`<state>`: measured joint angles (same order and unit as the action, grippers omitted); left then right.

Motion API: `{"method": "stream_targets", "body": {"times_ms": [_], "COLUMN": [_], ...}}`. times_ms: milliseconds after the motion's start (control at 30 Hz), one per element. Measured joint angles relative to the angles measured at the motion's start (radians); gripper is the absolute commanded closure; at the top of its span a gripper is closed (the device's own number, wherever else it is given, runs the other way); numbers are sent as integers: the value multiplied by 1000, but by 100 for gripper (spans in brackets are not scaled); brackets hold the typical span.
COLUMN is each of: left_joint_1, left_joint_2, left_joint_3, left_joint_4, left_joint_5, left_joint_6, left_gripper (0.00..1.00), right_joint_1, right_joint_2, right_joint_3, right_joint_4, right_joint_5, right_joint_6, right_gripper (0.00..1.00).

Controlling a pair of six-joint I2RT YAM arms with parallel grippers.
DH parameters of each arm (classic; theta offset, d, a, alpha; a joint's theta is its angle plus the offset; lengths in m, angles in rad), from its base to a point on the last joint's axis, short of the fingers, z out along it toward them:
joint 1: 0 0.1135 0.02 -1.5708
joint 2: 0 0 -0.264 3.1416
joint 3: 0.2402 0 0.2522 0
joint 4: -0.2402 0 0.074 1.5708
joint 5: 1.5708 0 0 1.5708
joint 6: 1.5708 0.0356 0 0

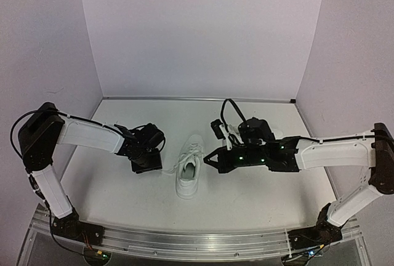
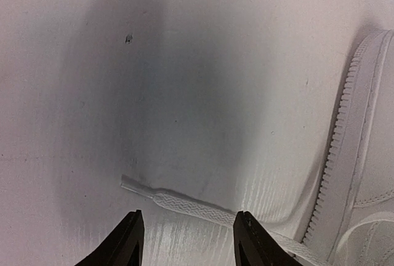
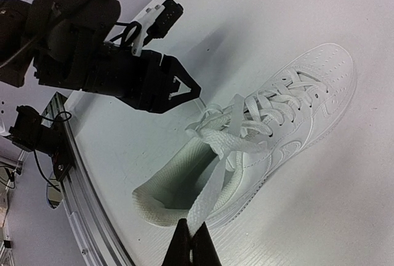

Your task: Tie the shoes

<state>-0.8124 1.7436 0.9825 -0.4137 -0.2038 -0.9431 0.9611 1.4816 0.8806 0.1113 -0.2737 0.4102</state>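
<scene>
Nearest of all, the aluminium rail (image 1: 203, 240) along the near edge carries both arm bases. Just beyond it, a single white sneaker (image 1: 188, 173) lies around the middle of the white surface (image 1: 117, 198), its sole down, its toe pointing far and its heel near. It sits between the two arms.

On its left, the left tool (image 2: 189, 229) hangs low over the surface with its fingers apart. A loose lace end (image 2: 178, 205) lies flat on the surface under them and runs right toward the sneaker's sole. No finger can be seen pressing on it.

On the right, the right tool (image 3: 192, 234) has its fingers together, pinching a flat lace strand (image 3: 212, 180). That strand rises from the sneaker's collar across the open mouth to the fingertips. The crossed lacing over the tongue looks slack.
</scene>
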Motion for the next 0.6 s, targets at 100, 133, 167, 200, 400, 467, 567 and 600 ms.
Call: {"method": "stream_targets", "body": {"times_ms": [100,133,167,200,400,467,567,600], "left_joint_1": [0,0,0,0,2,3,4,4], "left_joint_2": [23,27,31,33,89,125,168,176], "left_joint_3": [0,0,0,2,63,107,159,168], "left_joint_4": [7,8,10,13,26,27,29,28], "left_joint_5": [7,10,11,11,6,0,-11,-16], "left_joint_6": [-7,-9,-12,-16,-18,-4,16,26], "left_gripper": [46,46,46,47,53,55,61,64], "right_joint_1": [0,0,0,0,0,0,0,0], "right_joint_2": [0,0,0,0,0,0,-3,-5], "right_joint_3": [0,0,0,0,0,0,0,0], "right_joint_4": [0,0,0,0,0,0,-3,-5], "right_joint_5": [1,1,1,1,3,5,11,14], "right_joint_6": [0,0,0,0,0,0,0,0], "right_gripper": [100,100,100,100,100,100,100,100]}}
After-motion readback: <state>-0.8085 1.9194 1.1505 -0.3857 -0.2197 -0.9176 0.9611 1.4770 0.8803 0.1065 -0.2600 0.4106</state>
